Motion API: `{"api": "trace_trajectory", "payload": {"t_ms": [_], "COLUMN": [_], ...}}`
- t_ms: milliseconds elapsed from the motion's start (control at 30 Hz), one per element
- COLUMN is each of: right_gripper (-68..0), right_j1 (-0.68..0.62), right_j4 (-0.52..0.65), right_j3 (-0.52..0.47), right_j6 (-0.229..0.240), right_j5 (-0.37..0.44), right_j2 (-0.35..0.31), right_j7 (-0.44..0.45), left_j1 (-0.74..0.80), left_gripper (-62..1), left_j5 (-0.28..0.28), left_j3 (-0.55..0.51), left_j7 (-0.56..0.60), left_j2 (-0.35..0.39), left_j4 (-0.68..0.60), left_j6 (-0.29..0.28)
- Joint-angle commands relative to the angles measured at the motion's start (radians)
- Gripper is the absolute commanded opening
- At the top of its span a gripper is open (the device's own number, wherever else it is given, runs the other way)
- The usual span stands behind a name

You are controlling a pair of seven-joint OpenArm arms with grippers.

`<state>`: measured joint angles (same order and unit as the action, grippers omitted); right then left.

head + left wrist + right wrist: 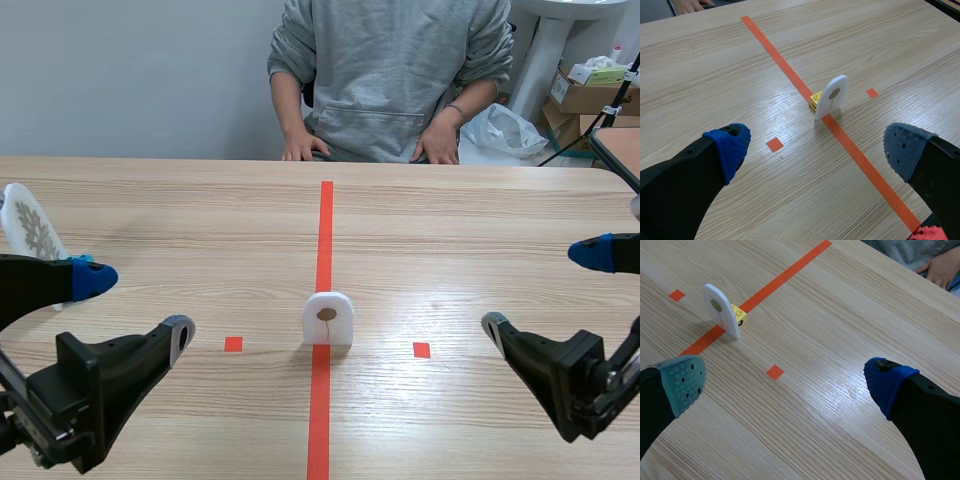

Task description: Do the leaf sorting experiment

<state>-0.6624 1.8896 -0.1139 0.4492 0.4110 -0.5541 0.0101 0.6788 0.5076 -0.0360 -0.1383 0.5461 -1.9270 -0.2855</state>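
Left wrist view: leaf card (832, 97) stands ahead of left hand (817, 147).

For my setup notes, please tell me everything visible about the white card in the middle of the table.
The white card is thick and flat, rounded on top, plastic-like. A small brown round leaf mark sits on its face. It stands upright on the red tape line, with a yellow block touching its back. Nothing else touches it.

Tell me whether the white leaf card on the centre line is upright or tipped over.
Upright: the white leaf card stands on its flat edge on the tape line, a yellow block behind it.
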Motion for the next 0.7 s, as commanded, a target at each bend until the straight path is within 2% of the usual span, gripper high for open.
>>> {"api": "trace_trajectory", "payload": {"t_ms": [0,500,667], "right_gripper": [0.4,0.4,0.4], "right_j1": [0.011,0.011,0.011], "right_j4": [0.004,0.004,0.004], "right_j3": [-0.009,-0.009,-0.009], "right_j6": [-0.003,-0.004,-0.004], "right_j5": [0.011,0.009,-0.016], "right_j2": [0.0,0.001,0.001], "right_j7": [0.014,0.014,0.011], "left_j1": [0.005,0.005,0.005], "left_gripper": [-4.3,-4.3,-4.3], "left_j5": [0.012,0.012,0.012], "left_j3": [0.0,0.0,0.0], "left_j7": [0.018,0.018,0.018], "left_j2": [-0.003,-0.003,-0.003], "left_j4": [-0.024,-0.024,-0.024], "left_j6": [-0.002,-0.002,-0.002]}}
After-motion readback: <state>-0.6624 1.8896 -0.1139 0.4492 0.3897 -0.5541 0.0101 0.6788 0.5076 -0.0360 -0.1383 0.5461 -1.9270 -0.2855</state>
